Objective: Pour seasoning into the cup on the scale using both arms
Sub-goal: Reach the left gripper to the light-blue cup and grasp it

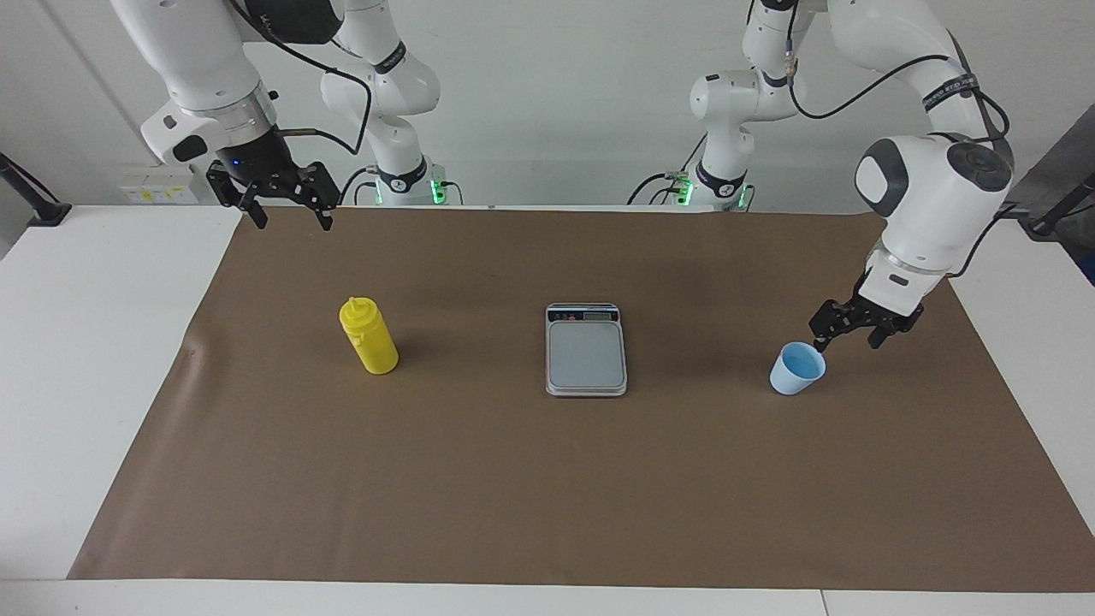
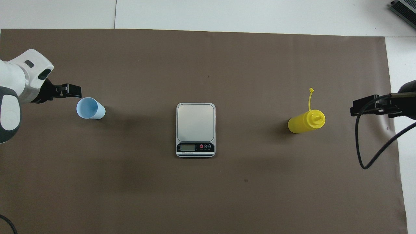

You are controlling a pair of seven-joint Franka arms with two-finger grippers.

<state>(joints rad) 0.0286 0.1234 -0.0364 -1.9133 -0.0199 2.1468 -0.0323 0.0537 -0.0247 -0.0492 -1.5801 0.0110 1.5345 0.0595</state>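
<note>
The seasoning bottle (image 1: pixel 369 337) stood upright on the brown mat (image 1: pixel 547 479) toward the right arm's end, long axis vertical, nozzle up, its tethered cap (image 2: pixel 311 90) trailing away from the robots. The scale (image 1: pixel 586 349) lay mid-mat, display strip nearest the robots. The cup (image 1: pixel 797 368) stood mouth-up toward the left arm's end. The left gripper (image 1: pixel 849 331) hung open, holding nothing, just beside the cup. The right gripper (image 1: pixel 287 205) waited open and empty above the mat's edge.
</note>
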